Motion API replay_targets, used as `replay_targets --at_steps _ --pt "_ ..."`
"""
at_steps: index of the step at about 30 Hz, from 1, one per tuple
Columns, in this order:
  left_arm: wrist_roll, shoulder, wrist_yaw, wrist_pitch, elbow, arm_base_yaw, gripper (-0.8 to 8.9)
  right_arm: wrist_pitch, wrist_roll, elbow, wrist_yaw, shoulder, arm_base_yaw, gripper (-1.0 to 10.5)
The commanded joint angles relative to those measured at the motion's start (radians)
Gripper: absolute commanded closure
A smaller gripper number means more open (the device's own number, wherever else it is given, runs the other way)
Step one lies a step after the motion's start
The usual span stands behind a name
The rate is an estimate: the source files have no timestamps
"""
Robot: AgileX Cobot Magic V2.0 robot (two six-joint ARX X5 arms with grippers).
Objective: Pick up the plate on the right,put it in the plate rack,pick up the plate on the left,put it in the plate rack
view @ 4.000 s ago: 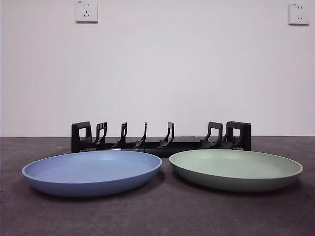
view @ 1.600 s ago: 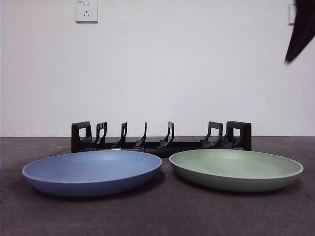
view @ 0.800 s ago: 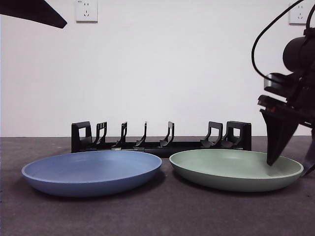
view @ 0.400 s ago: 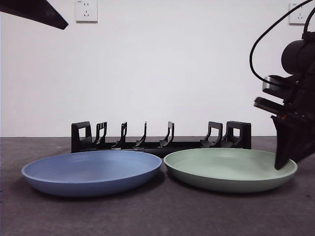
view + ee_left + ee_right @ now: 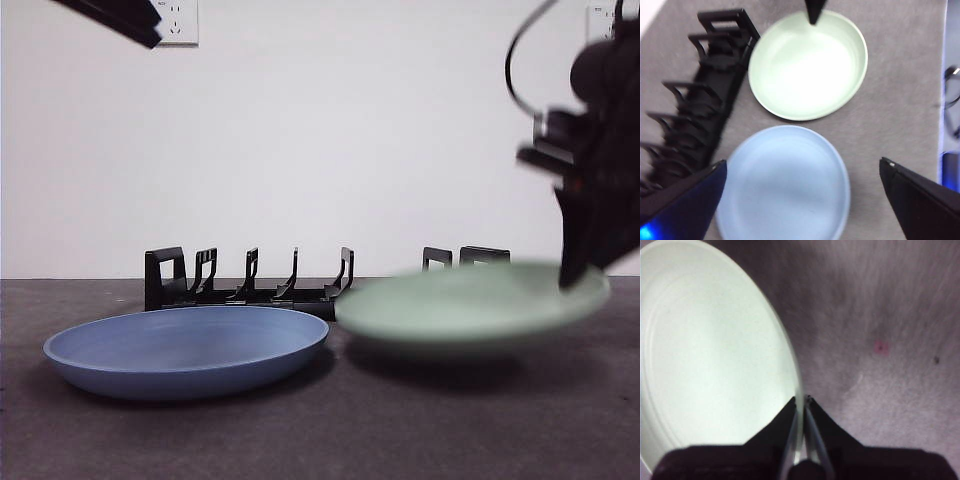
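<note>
On the dark grey table (image 5: 300, 440), your right gripper (image 5: 801, 402) pinches the pale green plate (image 5: 470, 305) by its rim, lifted and blurred before the plate rack (image 5: 250, 280); left gripper (image 5: 800, 200) gapes wide above.

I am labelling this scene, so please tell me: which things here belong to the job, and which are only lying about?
Belong to the job:
green plate, clamped at its rim by the right pincer
blue plate, on the table
plate rack, behind the plates
left pincer, open above the blue plate

Only there:
wall sockets
</note>
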Motion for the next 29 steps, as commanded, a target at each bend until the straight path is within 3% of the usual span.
replay_targets --at_steps 1,7,12,14,22,29 --pt "0.138 0.010 -0.061 0.031 0.002 -0.047 1.58 -0.072 -0.016 0.105 -0.039 -0.048 -0.002 9.6" --pt "0.314 0.064 -0.200 0.172 0.002 -0.138 1.58 -0.213 -0.010 0.287 -0.135 -0.074 0.017 9.6" --pt "0.442 0.132 -0.290 0.273 0.002 -0.188 1.90 -0.295 -0.011 0.368 -0.142 -0.074 0.073 9.6" --pt "0.478 0.163 -0.329 0.296 0.002 -0.209 2.57 -0.294 -0.009 0.382 -0.147 -0.074 0.103 9.6" --pt "0.519 0.238 -0.395 0.302 0.002 -0.250 2.76 -0.296 -0.006 0.392 -0.147 -0.074 0.173 9.6" --pt "0.519 0.243 -0.424 0.301 0.002 -0.266 6.65 -0.295 -0.006 0.392 -0.147 -0.073 0.178 9.6"
